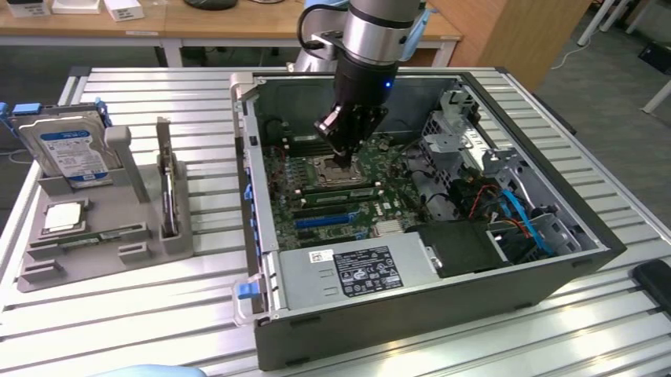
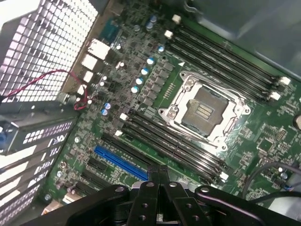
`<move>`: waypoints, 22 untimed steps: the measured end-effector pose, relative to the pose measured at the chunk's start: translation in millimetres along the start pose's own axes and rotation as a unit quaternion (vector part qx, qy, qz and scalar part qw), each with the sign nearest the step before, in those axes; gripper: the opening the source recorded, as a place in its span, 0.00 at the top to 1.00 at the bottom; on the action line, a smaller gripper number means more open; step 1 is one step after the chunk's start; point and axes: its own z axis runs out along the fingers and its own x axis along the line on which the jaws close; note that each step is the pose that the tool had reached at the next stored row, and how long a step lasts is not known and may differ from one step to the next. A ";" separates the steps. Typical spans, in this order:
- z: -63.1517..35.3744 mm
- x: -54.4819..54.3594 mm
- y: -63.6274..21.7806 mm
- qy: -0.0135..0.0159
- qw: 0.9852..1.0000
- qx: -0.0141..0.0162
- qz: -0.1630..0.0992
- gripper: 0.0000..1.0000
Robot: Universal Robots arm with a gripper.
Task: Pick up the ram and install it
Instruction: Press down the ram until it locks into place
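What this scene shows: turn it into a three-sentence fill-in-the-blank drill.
1. The gripper reaches down into the open computer ____.
2. Its jaws are ____.
3. The hard drive stands in the grey holder on the exterior view's ____ side.
Missing words: case; shut; left.

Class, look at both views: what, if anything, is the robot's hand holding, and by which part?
Nothing. The hand is shut with no object between its fingers, poised above the motherboard inside the computer case.
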 end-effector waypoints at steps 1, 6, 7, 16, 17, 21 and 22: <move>0.0 0.0 0.0 -0.001 1.000 0.000 0.004 0.90; 0.0 0.0 0.0 -0.006 1.000 -0.003 0.026 0.90; 0.0 0.0 0.0 -0.007 0.999 -0.003 0.031 0.90; 0.0 0.0 0.1 -0.014 0.997 -0.007 0.073 0.90; 0.0 0.0 0.1 -0.014 0.997 -0.008 0.078 0.90; 0.1 0.0 0.1 -0.016 0.995 -0.010 0.097 0.90; 0.0 0.0 0.1 -0.017 0.995 -0.010 0.102 0.90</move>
